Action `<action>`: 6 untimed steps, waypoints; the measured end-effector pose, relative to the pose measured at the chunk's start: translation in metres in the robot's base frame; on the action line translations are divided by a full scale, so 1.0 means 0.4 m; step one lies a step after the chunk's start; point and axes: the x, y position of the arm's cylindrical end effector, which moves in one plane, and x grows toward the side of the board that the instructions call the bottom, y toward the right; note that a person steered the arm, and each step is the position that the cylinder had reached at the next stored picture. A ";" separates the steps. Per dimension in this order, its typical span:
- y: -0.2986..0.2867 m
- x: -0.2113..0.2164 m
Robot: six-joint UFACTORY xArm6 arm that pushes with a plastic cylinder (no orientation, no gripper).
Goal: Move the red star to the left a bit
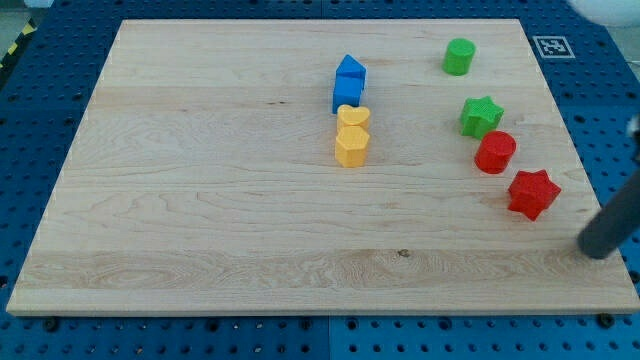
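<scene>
The red star [532,193] lies near the right edge of the wooden board [200,200]. My tip [597,249] is at the lower end of the dark rod, at the board's right edge, below and to the right of the red star and apart from it. A red cylinder [495,152] sits just up and left of the star, close to it. A green star [481,116] lies above the red cylinder.
A green cylinder [459,56] stands near the top right. In the upper middle, two blue blocks [349,82] and, right below them, a yellow heart [353,118] and a yellow hexagon-like block [351,146] form a column.
</scene>
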 end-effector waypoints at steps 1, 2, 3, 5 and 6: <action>0.040 -0.056; 0.034 -0.107; 0.030 -0.112; -0.016 -0.112; -0.038 -0.112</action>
